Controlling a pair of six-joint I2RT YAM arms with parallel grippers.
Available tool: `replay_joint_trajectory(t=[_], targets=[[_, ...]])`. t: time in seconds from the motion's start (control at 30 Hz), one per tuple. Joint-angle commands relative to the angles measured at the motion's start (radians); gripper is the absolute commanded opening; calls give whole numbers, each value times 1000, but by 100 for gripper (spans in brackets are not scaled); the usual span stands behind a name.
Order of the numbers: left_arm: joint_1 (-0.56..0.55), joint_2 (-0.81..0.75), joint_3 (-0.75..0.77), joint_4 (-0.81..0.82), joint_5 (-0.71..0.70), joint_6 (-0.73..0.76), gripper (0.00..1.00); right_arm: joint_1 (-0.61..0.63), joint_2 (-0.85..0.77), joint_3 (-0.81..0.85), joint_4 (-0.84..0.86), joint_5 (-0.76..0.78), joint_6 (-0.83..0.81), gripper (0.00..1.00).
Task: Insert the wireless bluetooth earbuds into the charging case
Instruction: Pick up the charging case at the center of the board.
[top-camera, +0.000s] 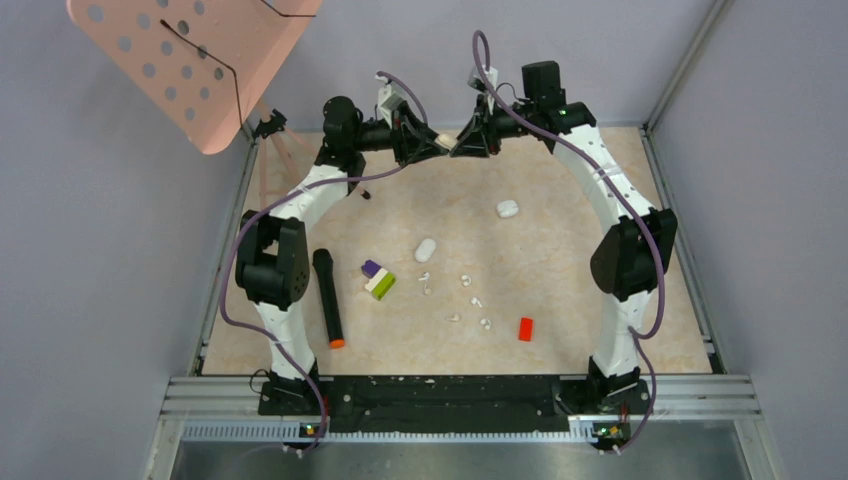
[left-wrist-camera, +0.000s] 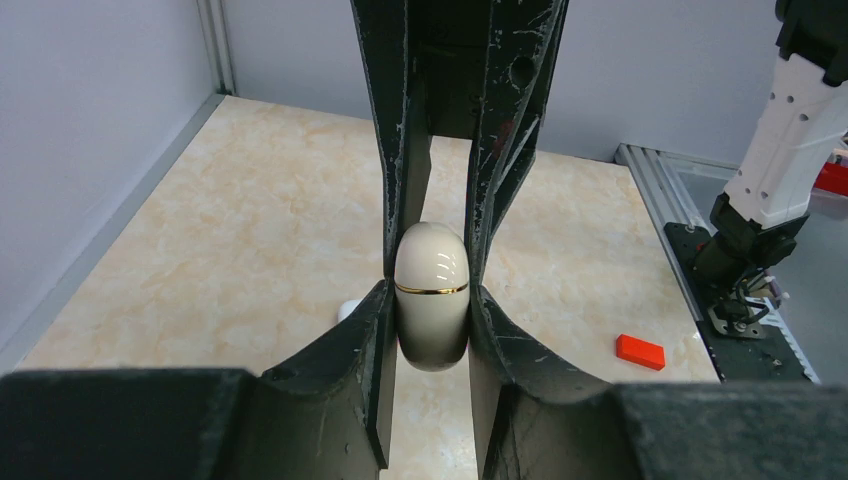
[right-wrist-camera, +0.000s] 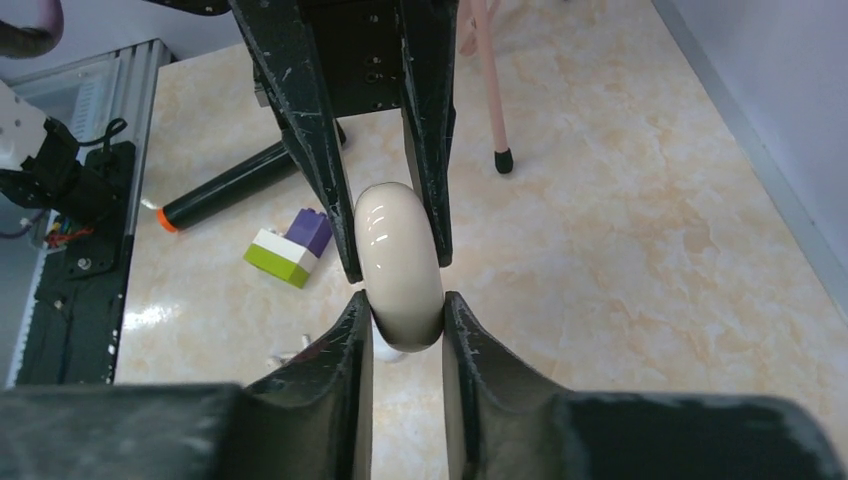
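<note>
A cream charging case (top-camera: 443, 140) with a thin gold seam hangs in the air at the back middle, held from both sides. My left gripper (top-camera: 432, 143) is shut on its lower half (left-wrist-camera: 432, 255). My right gripper (top-camera: 458, 143) has both fingers pressed against the other end (right-wrist-camera: 398, 250). In the left wrist view the right fingers (left-wrist-camera: 400, 150) come down from above onto the case. The wireless bluetooth earbuds (top-camera: 465, 281) lie as several tiny white bits scattered on the table's middle, some (right-wrist-camera: 298, 347) showing below the right jaws.
Two other white pebble cases (top-camera: 426, 250) (top-camera: 508, 208) lie on the table. Around the earbuds lie a red brick (top-camera: 526, 328), a green, white and purple brick (top-camera: 378, 281) and a black microphone with an orange tip (top-camera: 329, 298). A pink perforated board (top-camera: 190, 60) stands back left.
</note>
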Motion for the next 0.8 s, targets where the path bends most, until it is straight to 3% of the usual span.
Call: replay_joint_trajectory(t=[0.0, 0.07, 0.1, 0.17, 0.4, 0.6, 0.77], targets=[[-3, -39, 45, 25, -3, 16, 17, 16, 11, 50, 21, -33, -15, 13], [-3, -37, 46, -10, -19, 39, 30, 16, 8, 59, 0, -12, -45, 6], [-2, -38, 48, -40, -30, 54, 42, 17, 8, 70, -25, 11, -76, 5], [3, -46, 40, -85, -26, 99, 49, 22, 8, 105, -96, 73, -164, 4], [18, -113, -43, -209, -17, 296, 52, 45, 10, 194, -358, 257, -471, 1], [19, -116, -65, -173, -4, 316, 51, 76, 8, 201, -412, 357, -555, 0], [0, -102, -94, -118, -25, 317, 54, 82, 42, 258, -416, 340, -513, 0]])
